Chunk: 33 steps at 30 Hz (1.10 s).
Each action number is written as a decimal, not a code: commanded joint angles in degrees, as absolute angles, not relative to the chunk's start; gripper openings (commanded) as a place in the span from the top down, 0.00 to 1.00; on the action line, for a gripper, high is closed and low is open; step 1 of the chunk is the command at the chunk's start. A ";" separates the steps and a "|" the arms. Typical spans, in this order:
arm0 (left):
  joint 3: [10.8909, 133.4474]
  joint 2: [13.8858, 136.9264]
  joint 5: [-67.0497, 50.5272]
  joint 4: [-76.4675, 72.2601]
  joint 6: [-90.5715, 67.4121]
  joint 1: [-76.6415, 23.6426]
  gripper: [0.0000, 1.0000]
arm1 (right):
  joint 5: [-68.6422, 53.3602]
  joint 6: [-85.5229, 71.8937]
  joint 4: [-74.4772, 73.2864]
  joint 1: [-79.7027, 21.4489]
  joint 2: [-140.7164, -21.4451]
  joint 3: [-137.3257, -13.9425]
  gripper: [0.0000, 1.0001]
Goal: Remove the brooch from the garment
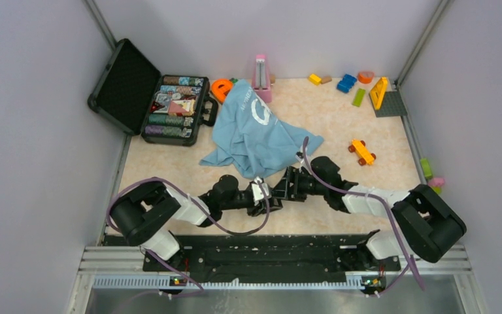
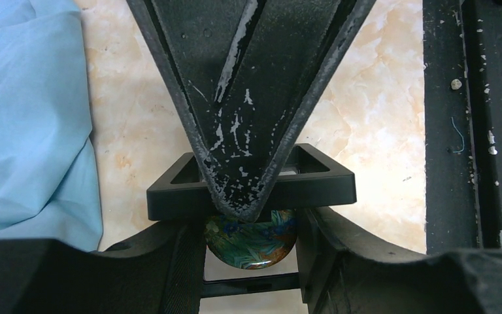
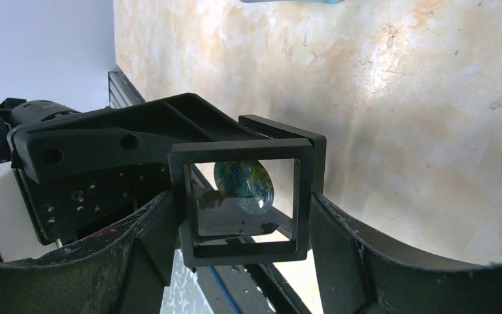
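Observation:
The brooch (image 2: 251, 243), a small round teal-green pin, is pinched between the fingers of my left gripper (image 2: 251, 247). It is off the light blue T-shirt (image 1: 255, 131), which lies crumpled mid-table and fills the left of the left wrist view (image 2: 26, 118). My right gripper (image 3: 242, 226) is shut on a small black square box (image 3: 245, 196) with a clear window. The brooch (image 3: 243, 185) shows through that window, right behind the box. In the top view both grippers, left (image 1: 265, 197) and right (image 1: 282, 188), meet tip to tip just in front of the shirt's near edge.
An open black case of poker chips (image 1: 170, 108) stands at the back left. A pink metronome (image 1: 261, 78) and an orange piece (image 1: 221, 88) stand behind the shirt. Toy blocks (image 1: 346, 82), a grey baseplate (image 1: 390, 104) and an orange toy car (image 1: 362, 152) are at the right. A black rail (image 2: 470, 118) runs along the front.

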State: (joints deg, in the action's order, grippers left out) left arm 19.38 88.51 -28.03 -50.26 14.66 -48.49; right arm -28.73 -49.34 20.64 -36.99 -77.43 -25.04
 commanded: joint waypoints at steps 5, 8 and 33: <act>21.20 92.24 -26.76 -54.15 14.00 -48.69 0.83 | -28.01 -50.13 27.12 -36.83 -79.63 -24.73 0.59; 21.33 92.67 -26.98 -54.26 13.82 -48.69 0.80 | -27.56 -49.79 27.61 -36.78 -80.83 -24.85 0.59; 23.03 93.46 -26.88 -50.80 14.00 -48.69 0.36 | -28.27 -48.60 27.98 -35.64 -83.53 -26.00 0.59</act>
State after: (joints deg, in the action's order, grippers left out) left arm 21.67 93.54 -26.30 -49.67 14.02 -48.49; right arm -27.46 -49.54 25.34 -35.97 -83.15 -24.75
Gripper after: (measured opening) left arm 0.624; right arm 0.675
